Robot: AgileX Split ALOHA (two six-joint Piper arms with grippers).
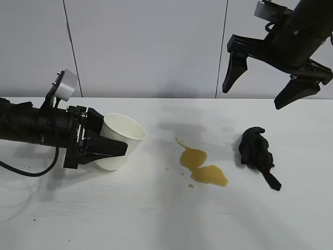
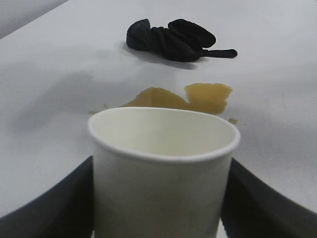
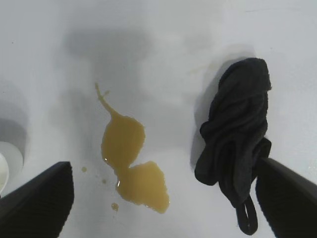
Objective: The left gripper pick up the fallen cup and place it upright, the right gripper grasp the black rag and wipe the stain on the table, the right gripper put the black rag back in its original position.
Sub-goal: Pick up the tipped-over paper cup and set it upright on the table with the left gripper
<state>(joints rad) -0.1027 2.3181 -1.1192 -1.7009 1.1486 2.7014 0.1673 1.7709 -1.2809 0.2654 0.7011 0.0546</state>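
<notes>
Between the left end effector's (image 1: 112,147) clamped fingers, the white cup (image 1: 120,142) tilts, rim rolled and empty.

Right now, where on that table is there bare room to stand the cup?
The table is bare along its near edge and between the cup and the stain. It is also bare from the stain to the black rag.

left gripper (image 1: 112,148): low, near level, clamped | right gripper (image 1: 260,88): raised, fingers spread
</notes>
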